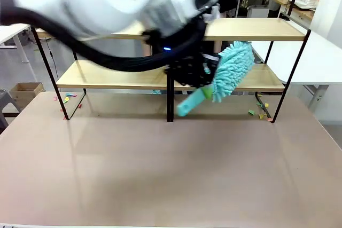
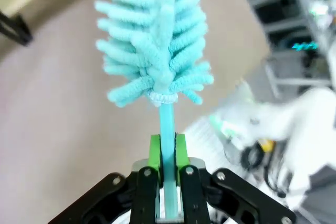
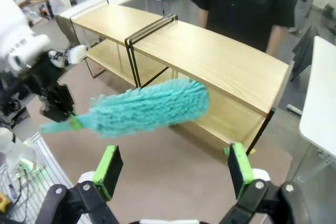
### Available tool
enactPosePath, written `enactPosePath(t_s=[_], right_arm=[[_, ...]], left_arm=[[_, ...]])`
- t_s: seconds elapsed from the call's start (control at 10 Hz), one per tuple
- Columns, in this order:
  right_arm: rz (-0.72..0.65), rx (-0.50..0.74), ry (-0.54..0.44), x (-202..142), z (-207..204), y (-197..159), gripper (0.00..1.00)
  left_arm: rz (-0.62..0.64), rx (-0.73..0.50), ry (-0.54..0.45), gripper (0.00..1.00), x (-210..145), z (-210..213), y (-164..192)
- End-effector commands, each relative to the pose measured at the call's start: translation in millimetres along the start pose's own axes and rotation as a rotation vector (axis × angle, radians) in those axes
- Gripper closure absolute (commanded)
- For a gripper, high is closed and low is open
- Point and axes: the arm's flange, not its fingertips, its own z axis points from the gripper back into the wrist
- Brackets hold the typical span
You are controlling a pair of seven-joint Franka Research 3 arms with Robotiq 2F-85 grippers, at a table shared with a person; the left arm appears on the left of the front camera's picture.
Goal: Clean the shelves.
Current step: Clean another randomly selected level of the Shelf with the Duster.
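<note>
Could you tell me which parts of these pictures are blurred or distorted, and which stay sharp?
Front view: the left arm smears with motion blur, while the shelves stay crisp. Left wrist view: the duster is soft at its top, the left gripper sharp, the background blurred. Right wrist view: the duster's fibres are slightly smeared; wide-angle bending curves the shelf boards; the right gripper is clear.

Counter [image 1: 160,174] in the lower half of the front frame lies bare, wide room to pass. Across mid-frame the shelves [image 1: 256,29] block the far side; black centre posts [image 1: 170,100] split the lower bay. My left pincer [image 2: 168,153], clamped on the teal duster [image 1: 231,70], hangs in front of the right bay. Paper scraps [image 1: 259,111] at right foot, more at left. A person [image 3: 247,3] stands behind the shelves. My right pincer [image 3: 173,171] gapes wide above counter.
</note>
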Motion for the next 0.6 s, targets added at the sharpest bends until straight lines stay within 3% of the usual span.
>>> enactPosePath(t_s=[0.0,0.3,0.5], right_arm=[[0.0,0.001,-0.002,0.3,-0.7,0.4,0.0],[0.0,0.001,-0.002,0.3,-0.7,0.4,0.0],[0.0,0.001,-0.002,0.3,-0.7,0.4,0.0]], left_arm=[[-0.058,-0.101,0.048,0.87,-62.7,57.2,42.5],[-0.123,-0.171,-0.055,0.87,-134.4,138.1,83.5],[-0.032,-0.168,-0.299,0.87,-172.8,184.5,109.7]])
